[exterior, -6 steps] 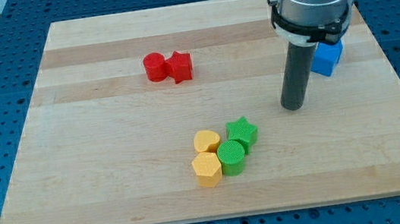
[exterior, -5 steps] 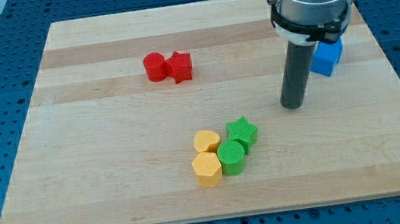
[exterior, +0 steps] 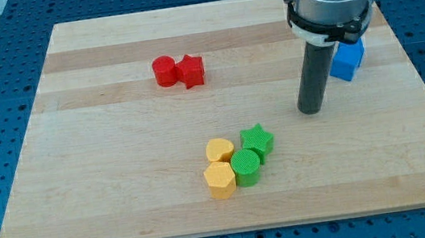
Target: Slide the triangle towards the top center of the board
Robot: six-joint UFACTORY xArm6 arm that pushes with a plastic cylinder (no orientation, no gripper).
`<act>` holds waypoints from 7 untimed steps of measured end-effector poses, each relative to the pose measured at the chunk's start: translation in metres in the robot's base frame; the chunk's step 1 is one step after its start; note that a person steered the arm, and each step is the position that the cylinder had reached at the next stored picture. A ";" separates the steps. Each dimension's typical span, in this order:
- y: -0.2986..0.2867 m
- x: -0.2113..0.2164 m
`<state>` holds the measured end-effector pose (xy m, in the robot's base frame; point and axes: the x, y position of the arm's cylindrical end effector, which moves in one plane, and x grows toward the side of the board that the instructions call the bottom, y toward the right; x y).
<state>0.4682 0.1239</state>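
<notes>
Camera view: you have no jaws to report; the arm ends in a rod. My tip (exterior: 311, 112) rests on the board (exterior: 123, 187), near-left of a blue block (exterior: 347, 60) whose shape you cannot confirm as the triangle. It sits near the board's far right edge. Open wood lies leftward along the far edge, towards top centre.

Blue block (exterior: 348, 60) partly hidden behind arm (shape perhaps triangular).

Upright dark rod, my tip (exterior: 311, 112) down, right of centre
</notes>
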 end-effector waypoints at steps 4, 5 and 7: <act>0.071 -0.015; 0.097 -0.027; 0.109 -0.066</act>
<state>0.4019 0.2333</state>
